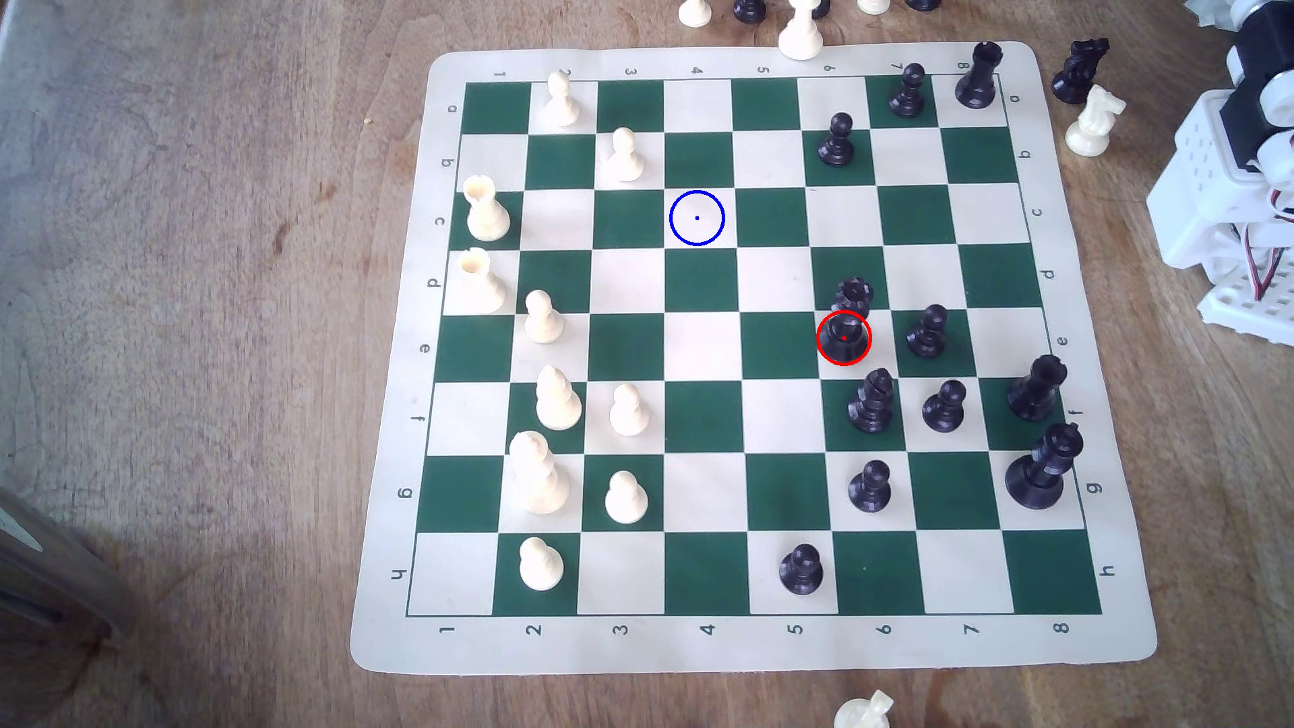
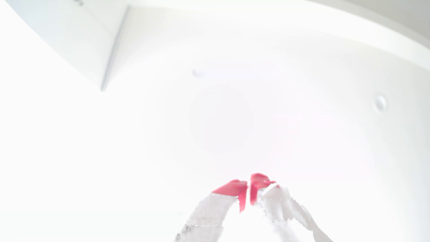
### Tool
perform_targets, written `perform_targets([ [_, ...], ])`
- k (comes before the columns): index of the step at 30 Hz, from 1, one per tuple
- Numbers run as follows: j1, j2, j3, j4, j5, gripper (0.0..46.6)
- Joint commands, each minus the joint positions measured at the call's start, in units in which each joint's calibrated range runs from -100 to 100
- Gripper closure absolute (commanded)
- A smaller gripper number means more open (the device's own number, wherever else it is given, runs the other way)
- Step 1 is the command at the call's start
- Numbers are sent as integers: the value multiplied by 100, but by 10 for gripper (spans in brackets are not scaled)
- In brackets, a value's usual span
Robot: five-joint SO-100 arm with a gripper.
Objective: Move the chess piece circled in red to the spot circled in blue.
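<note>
The tall black piece with a crown of small points (image 1: pixel 847 318) stands on a cream square right of the board's centre, a red ring drawn round its wide base. Left of it and farther up the board lies the cream square with the thin blue ring and centre dot (image 1: pixel 697 218), nothing standing on it. In the wrist view my gripper (image 2: pixel 248 189) points at a washed-out white ceiling, its two red-tipped white fingers (image 2: pixel 235 188) pressed together with nothing between them. The folded white arm (image 1: pixel 1232 182) sits at the exterior view's right edge, off the board.
The green and cream chess mat (image 1: pixel 753 644) lies on a wooden table. Black pawns, a black bishop (image 1: pixel 872 402) and the cross-topped black piece (image 1: pixel 1043 469) crowd round the ringed piece. White pieces line the mat's left side. Loose pieces lie beyond the far edge and near the arm.
</note>
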Motion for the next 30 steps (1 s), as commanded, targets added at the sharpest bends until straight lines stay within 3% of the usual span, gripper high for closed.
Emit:
perform_targets([
  [1,-46,-20,90,-127,15,464],
  [14,-46,-20,90,-127,15,464],
  [16,-46,-20,90,168,-63,377],
  [17,-54,-20,90,733,-88,403],
  [18,-54,-20,90,1839,-54,464],
  [21,-30,-20,90,3706,-44,464],
  [22,-398,-11,81,4222,-39,464],
  [23,-773,-3,81,5107,498,464],
  [24,-914,-3,81,5516,611,464],
  [30,-1039,-3,-1406,9898,484,464],
])
